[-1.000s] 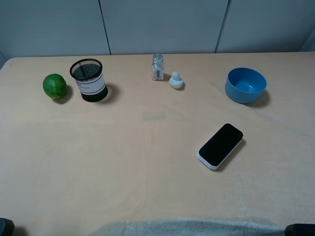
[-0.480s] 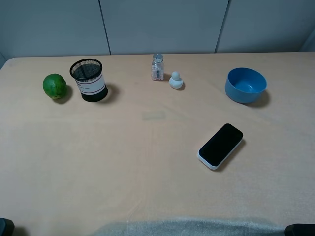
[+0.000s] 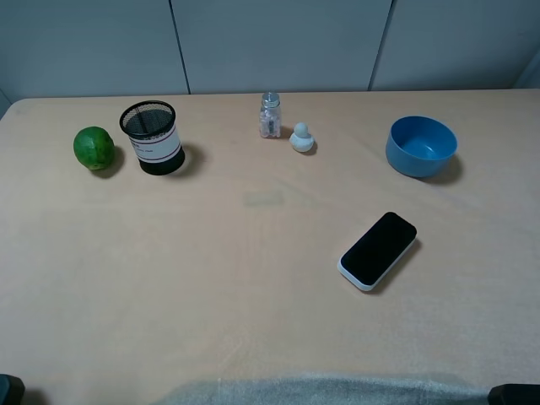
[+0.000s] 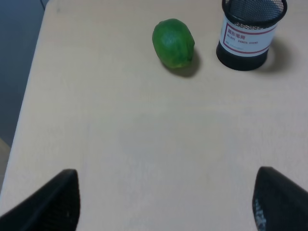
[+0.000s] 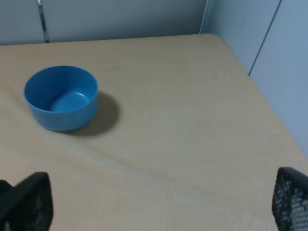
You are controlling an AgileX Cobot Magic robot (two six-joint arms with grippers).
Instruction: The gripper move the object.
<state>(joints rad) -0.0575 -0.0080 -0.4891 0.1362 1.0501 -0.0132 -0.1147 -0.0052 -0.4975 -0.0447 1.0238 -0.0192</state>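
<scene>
Here the object (image 3: pixel 301 137), a tiny pale figurine with a round head on a wider rounded base, stands upright on the tan table (image 3: pixel 253 278) toward its far edge, near the middle, its long axis vertical with the head on top; which way it faces is too small to tell. Just beside it on the left stands a clear glass shaker (image 3: pixel 270 116) with a metal cap, the two close together but apparently not touching. Farther left sit a black mesh pen cup (image 3: pixel 152 137) with a white label and a green fruit (image 3: pixel 94 148). To the right rests a blue bowl (image 3: pixel 421 146), and nearer the front lies a dark phone (image 3: pixel 379 250), angled diagonally. The left gripper (image 4: pixel 163 202) shows only its two black fingertips, spread wide apart over bare table, nothing between them, with the fruit and pen cup ahead. The right gripper (image 5: pixel 163 202) likewise has its tips held wide and empty, the blue bowl before it.
</scene>
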